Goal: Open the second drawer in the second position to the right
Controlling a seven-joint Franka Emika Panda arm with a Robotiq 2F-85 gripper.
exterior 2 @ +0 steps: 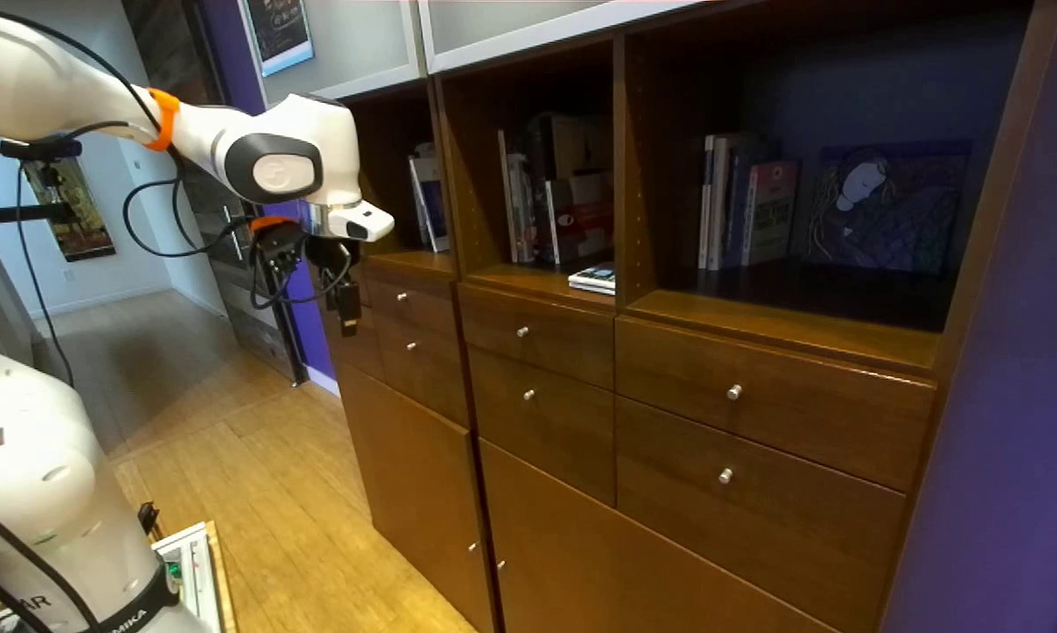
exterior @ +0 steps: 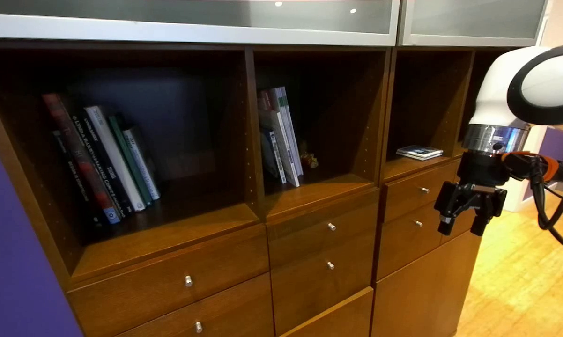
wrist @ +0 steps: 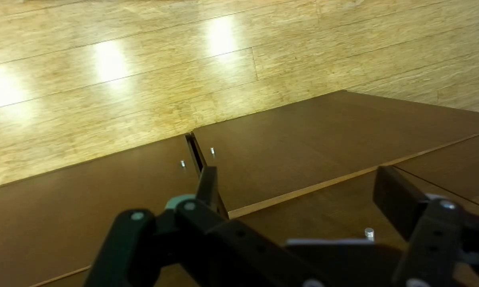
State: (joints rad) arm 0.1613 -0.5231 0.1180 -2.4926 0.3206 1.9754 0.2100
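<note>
My fingers hang spread apart, holding nothing. Beyond them, between them in the wrist view, sits the small knob of what I judge my closed lower drawer; pinched too shallowly, it could slip free.

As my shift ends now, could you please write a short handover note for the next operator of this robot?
Pincer: open, holding nothing, in the air.
Lower narrow drawer, second from the right: probably the one meant, but the wording leaves some doubt, so please confirm. It looks shut.
Done: this drawer is not opened yet.
Left: bring the pincer to that drawer's silvery knob, grip it and pull.
</note>
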